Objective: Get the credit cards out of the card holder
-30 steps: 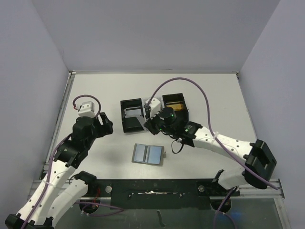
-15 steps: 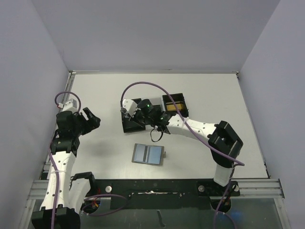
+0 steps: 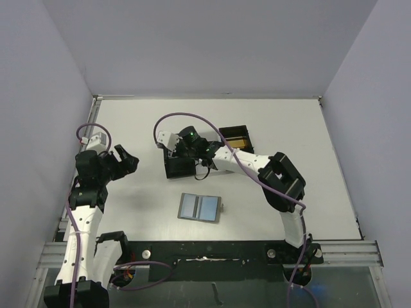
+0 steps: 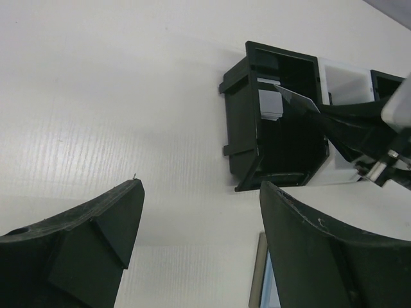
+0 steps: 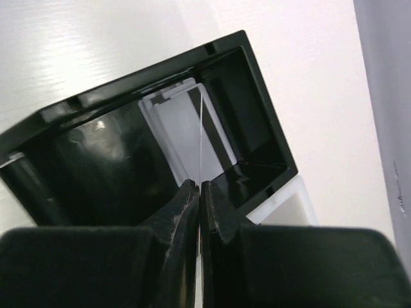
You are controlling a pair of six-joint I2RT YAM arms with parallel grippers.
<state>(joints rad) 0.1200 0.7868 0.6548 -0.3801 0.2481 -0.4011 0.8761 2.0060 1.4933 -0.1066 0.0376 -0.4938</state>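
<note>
The right hand is pinched tight on a card, which shows edge-on as a thin line in its wrist view. It holds that card over the left black compartment of the tray and has not yet let go. A pale card seems to lie inside that compartment already, and from above a gold card shows in the tray's right compartment. The holder lies open and flat on the counter, just in front of the tray, with nothing touching it. Its two blue-grey panels look bare from above, though the view is too small to tell if a card hides in a pocket. The left hand hangs wide and empty off to the left, away from both. By this the task looks near its end. The cards appear to be out, this one needs only dropping into the tray, and a check of the holder's pockets would settle whether any is left.
</note>
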